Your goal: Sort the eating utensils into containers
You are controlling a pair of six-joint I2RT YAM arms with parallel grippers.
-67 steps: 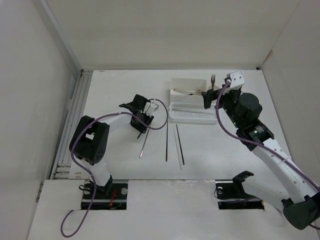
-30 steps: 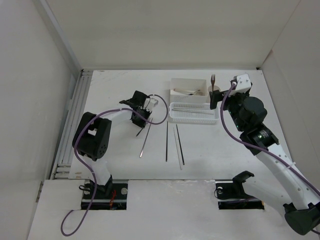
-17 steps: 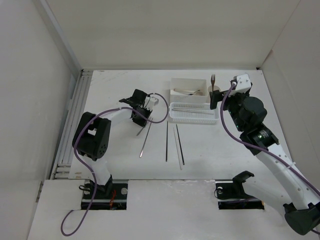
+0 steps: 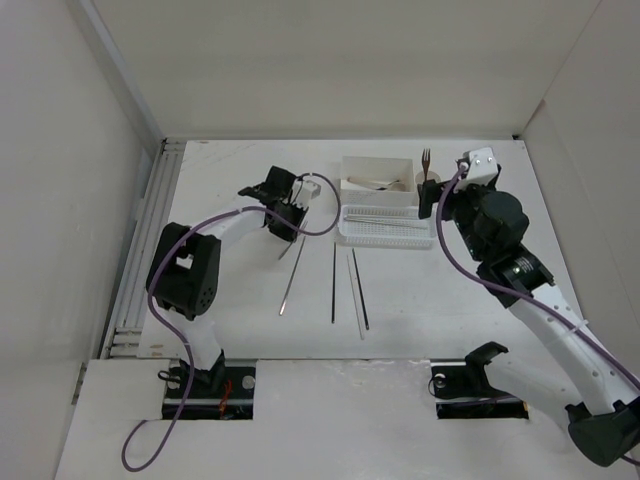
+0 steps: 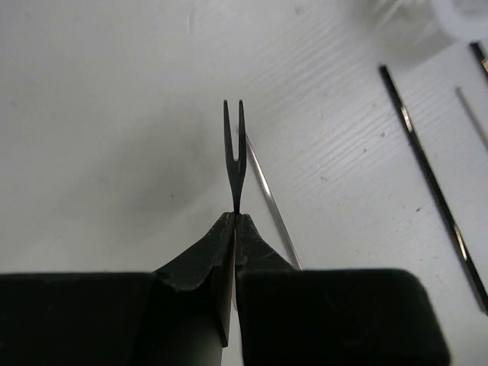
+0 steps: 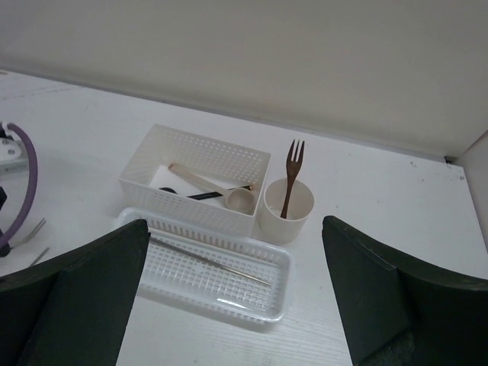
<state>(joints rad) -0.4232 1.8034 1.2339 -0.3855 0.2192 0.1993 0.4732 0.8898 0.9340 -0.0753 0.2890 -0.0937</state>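
My left gripper (image 5: 234, 216) is shut on the handle of a small dark two-pronged fork (image 5: 234, 152) and holds it above the table; in the top view this gripper (image 4: 285, 222) is left of the containers. My right gripper (image 6: 236, 305) is wide open and empty above the low perforated tray (image 6: 282, 293), which holds one silvery chopstick (image 6: 210, 259). Behind the tray stand the deep white box (image 6: 191, 149), with a pale spoon (image 6: 217, 188) and a dark utensil inside, and the cream cup (image 6: 287, 213), holding a brown fork (image 6: 290, 171).
Several chopsticks lie loose on the table in front of the tray: one (image 4: 291, 278) under my left gripper, a dark one (image 4: 333, 283), and a pale and dark pair (image 4: 357, 292). The enclosure walls rise on the left, back and right.
My left gripper has moved toward the back and slightly right, carrying the small fork. My right gripper drew back from the cup, leaving the brown fork in it, then shifted slightly left.
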